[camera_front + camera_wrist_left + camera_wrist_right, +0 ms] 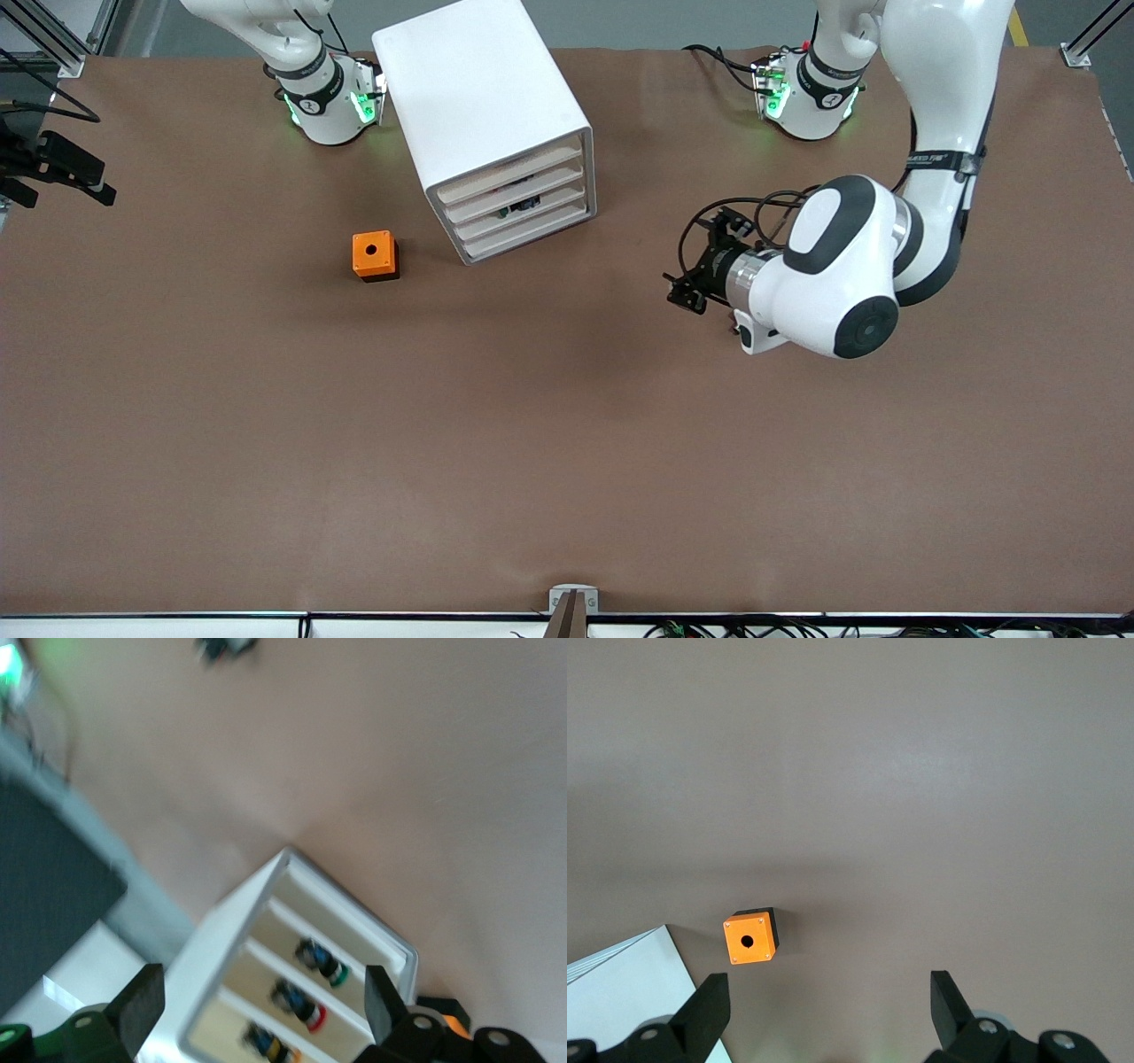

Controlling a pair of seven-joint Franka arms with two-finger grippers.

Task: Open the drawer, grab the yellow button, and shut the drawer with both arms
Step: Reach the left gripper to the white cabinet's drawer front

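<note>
The left gripper (687, 288) hovers with jaws wide over the table toward the left arm's end, level with the cabinet (492, 124), whose shut drawers (523, 208) face it. The right gripper (828, 1014), also wide, waits high up, well to one side of the orange cube (750, 939). Small buttons (321, 962) show in the drawers, so the left arm looks better placed to pull one.

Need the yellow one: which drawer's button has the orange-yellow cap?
In the left wrist view, the drawer at the frame's lower edge; its button shows orange-yellow, the other two green and red.

The table (567, 461) has a matt brown, paper-like cover, smooth and faintly sheened. The cabinet (474, 97) is smooth white plastic, semi-gloss. The arms (842, 266) are glossy white plastic with black bands. The cube (373, 252) is matt orange plastic on a black base.
</note>
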